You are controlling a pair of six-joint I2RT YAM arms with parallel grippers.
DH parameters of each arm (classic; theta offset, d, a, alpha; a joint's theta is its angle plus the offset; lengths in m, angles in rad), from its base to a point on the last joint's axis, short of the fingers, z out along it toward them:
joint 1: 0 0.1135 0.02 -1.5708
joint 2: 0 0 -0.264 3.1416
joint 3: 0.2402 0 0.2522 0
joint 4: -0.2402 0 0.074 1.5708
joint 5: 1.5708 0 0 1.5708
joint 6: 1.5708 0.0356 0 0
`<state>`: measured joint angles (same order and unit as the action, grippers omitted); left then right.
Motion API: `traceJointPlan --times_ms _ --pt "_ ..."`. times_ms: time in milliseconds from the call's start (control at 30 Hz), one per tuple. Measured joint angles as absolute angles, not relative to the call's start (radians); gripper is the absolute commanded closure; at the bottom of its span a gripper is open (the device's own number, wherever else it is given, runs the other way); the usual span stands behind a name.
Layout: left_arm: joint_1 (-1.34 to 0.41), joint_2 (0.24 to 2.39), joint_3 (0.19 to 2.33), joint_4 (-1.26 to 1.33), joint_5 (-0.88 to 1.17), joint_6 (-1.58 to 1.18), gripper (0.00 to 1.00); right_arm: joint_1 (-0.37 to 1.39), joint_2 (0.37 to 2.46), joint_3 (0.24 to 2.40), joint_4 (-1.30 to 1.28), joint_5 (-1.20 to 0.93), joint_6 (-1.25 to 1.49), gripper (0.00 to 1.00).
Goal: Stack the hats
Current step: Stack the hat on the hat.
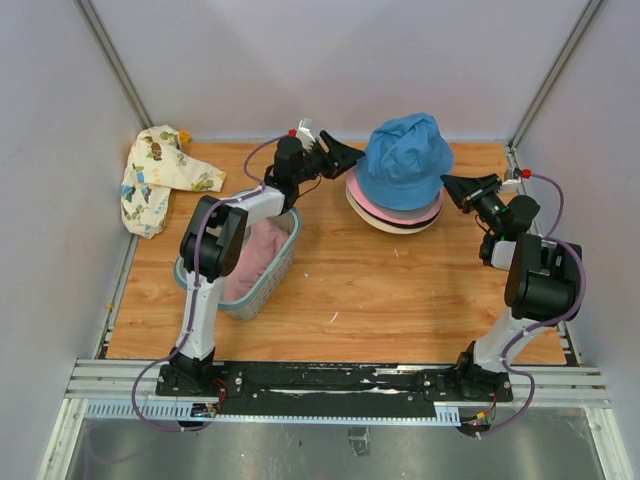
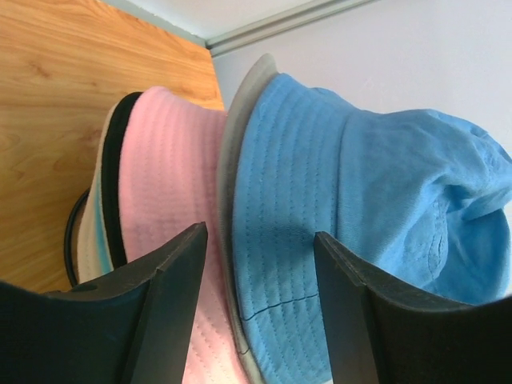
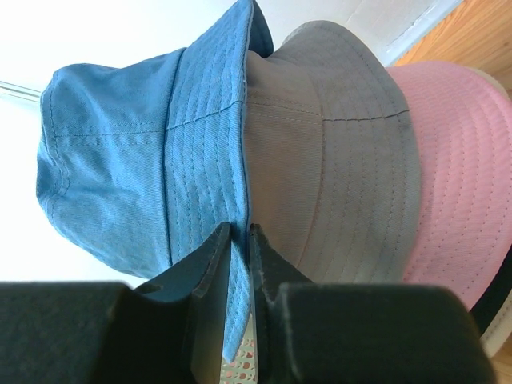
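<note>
Blue hat [image 1: 405, 158] atop pile [image 1: 392, 218], brim in right tool [image 3: 239, 234]

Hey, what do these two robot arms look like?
The left arm and right arm both have white links with bulky black joints, black pointed fingers, thin lilac cables looping alongside, and a small red dot near each wrist.

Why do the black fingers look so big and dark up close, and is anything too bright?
Top view: even light, sharp, faint shadow under the stack of hats. Left wrist view: black fingers loom large near the lens; soft blue fabric bucket hat looks crisp. Right wrist view: fingers nearly plain black, background washed out white.
</note>
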<state>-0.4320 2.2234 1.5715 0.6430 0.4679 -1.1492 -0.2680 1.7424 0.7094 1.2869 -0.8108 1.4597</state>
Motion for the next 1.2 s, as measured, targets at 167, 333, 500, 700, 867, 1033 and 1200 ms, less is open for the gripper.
traceJointPlan --times_ms 167,333,500,700,867,1033,1200 --pt "-0.438 2.229 1.578 0.665 0.473 -1.165 0.72 -0.268 1.742 0.709 1.286 -0.81 1.457 0.88" --pt "-0.437 2.24 1.578 0.683 0.475 -1.179 0.95 -0.268 1.742 0.709 1.28 -0.809 1.456 0.89" --pt "-0.44 2.241 1.574 0.712 0.478 -1.189 1.0 -0.268 1.742 0.709 1.277 -0.808 1.452 0.87" --pt "-0.44 2.233 1.555 0.732 0.476 -1.19 1.0 -0.268 1.737 0.699 1.264 -0.799 1.438 0.69" --pt "-0.44 2.224 1.541 0.732 0.474 -1.187 1.0 -0.272 1.706 0.676 1.249 -0.785 1.435 0.63" --pt "-0.44 2.224 1.54 0.732 0.474 -1.185 0.99 -0.306 1.663 0.671 1.244 -0.778 1.435 0.6" --pt "-0.44 2.224 1.54 0.731 0.474 -1.18 0.99 -0.323 1.655 0.674 1.237 -0.777 1.435 0.59"
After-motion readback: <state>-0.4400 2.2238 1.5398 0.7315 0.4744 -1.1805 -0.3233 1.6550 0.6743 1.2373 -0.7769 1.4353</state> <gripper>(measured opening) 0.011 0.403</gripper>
